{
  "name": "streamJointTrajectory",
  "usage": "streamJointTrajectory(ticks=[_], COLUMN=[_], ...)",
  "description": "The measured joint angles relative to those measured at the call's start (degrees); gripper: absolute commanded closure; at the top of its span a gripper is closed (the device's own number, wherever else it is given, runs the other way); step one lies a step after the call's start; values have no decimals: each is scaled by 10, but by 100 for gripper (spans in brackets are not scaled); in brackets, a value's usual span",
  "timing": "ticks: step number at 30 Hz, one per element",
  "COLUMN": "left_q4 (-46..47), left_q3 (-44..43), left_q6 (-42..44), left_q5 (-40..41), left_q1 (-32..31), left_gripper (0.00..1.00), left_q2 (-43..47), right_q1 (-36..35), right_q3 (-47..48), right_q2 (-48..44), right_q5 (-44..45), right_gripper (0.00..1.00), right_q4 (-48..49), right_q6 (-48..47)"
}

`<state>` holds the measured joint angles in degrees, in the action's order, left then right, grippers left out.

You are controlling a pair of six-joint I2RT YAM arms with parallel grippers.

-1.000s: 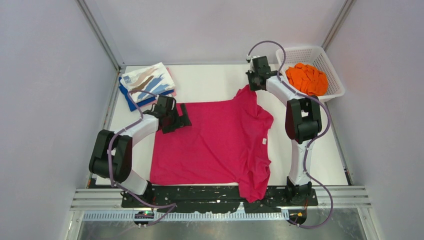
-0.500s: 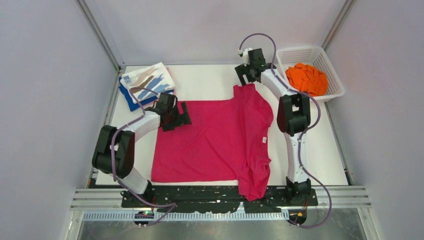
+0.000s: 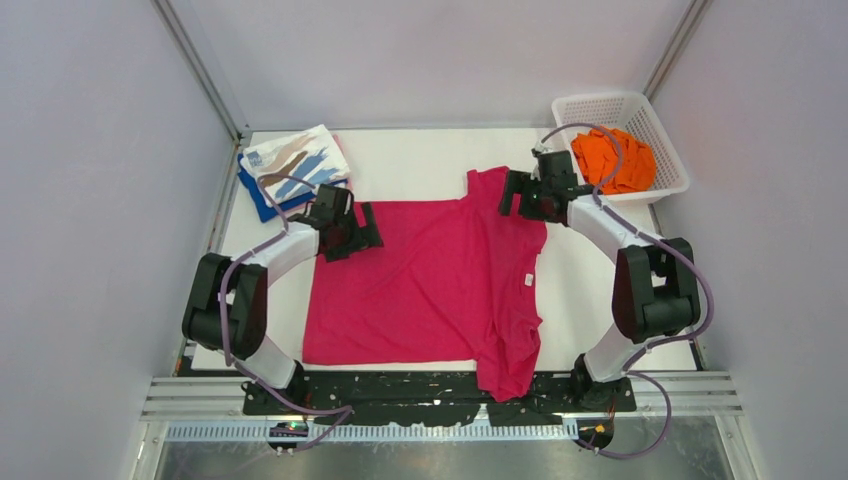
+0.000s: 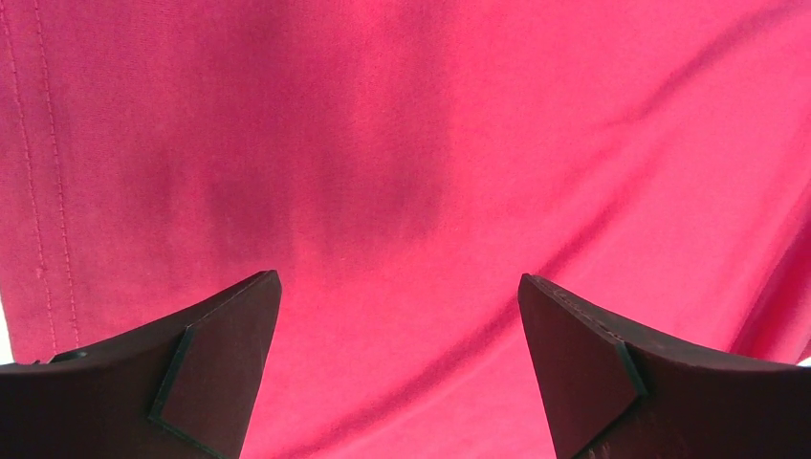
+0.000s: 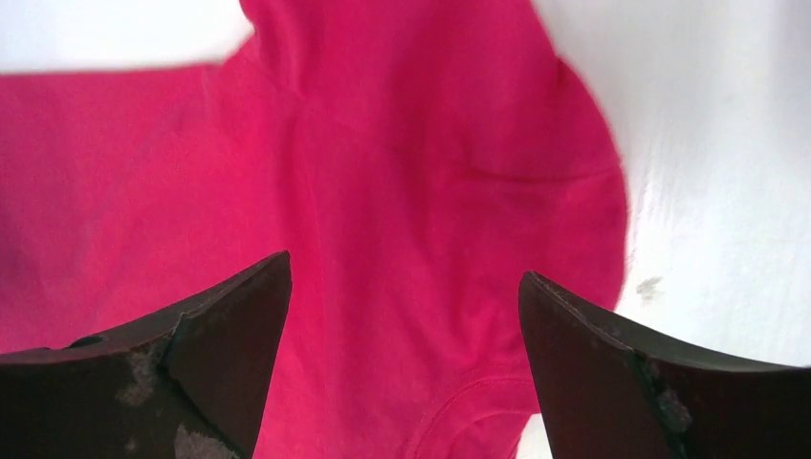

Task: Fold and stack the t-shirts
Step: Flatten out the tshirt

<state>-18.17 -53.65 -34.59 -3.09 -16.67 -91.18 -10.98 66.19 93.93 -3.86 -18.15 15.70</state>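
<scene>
A bright magenta t-shirt (image 3: 430,285) lies spread flat across the middle of the table, its white neck label (image 3: 527,283) at the right and one sleeve draped over the near edge. My left gripper (image 3: 362,234) stands open over the shirt's far left corner; magenta cloth (image 4: 402,172) fills its wrist view, with nothing between the fingers. Over the far right sleeve my right gripper (image 3: 508,193) is open too, and the sleeve (image 5: 421,163) lies flat below its fingers. A white streaked t-shirt (image 3: 297,160) tops a blue one (image 3: 262,203) at the far left. An orange t-shirt (image 3: 612,158) sits in the basket.
The white lattice basket (image 3: 610,102) stands at the far right corner. The folded stack sits close to the left frame post and wall. Bare white tabletop (image 3: 420,165) shows behind the magenta shirt and along its right side (image 3: 600,300).
My right gripper has opened, let go of the far sleeve, and swung from the back of the table toward the front, now over that sleeve. The left arm has barely moved.
</scene>
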Motion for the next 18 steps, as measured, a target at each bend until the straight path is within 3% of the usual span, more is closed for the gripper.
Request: streamJointTrajectory(ticks=[11, 18], left_q4=[19, 18], left_q3=[5, -14], left_q6=[-15, -16], left_q5=[-48, -52], left_q1=[32, 42], left_gripper=[0, 0], left_q2=[-28, -47], right_q1=[25, 56], right_q3=[-37, 66], right_q2=[80, 156], right_q5=[-38, -34], right_gripper=[5, 5], right_q4=[-5, -26], right_q6=[35, 39])
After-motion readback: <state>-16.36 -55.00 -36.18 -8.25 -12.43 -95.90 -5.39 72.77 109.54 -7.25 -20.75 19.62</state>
